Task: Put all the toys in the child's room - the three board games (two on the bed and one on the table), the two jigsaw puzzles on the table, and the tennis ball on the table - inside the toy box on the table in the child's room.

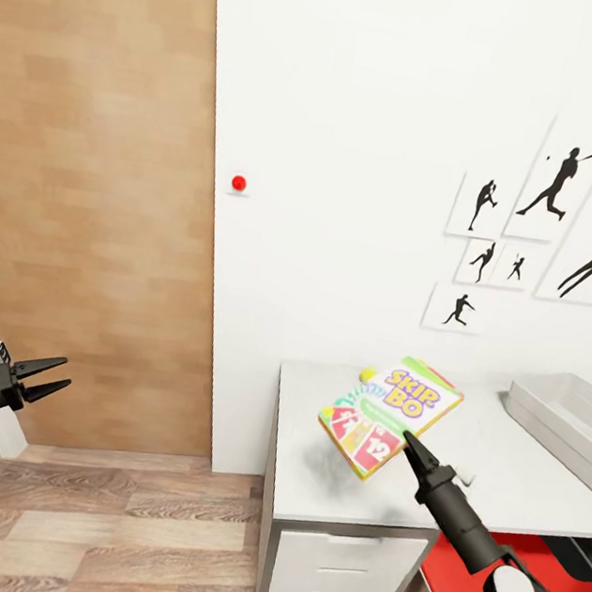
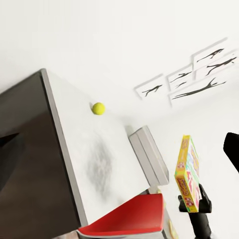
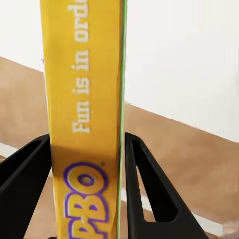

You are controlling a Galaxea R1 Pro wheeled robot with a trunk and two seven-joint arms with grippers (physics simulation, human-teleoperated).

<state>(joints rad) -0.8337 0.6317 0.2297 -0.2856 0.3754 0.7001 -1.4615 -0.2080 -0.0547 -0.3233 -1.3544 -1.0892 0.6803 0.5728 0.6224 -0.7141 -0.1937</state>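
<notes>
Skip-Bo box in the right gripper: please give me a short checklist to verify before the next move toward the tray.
1. Grip on the Skip-Bo box: ok, both fingers of the right gripper press its sides in the right wrist view.
2. Box lifted off the desk: ok, its shadow lies on the desk below it.
3. Tray in sight: ok, on the desk toward the right.
4. Free room inside the tray: cannot tell.
5. Left gripper out of the way: ok, open, far left of the desk.
6. Tennis ball: ok, on the desk, apart from the tray.

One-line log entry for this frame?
right gripper: shut on Skip-Bo box, held above table | left gripper: open | toy box: at right
</notes>
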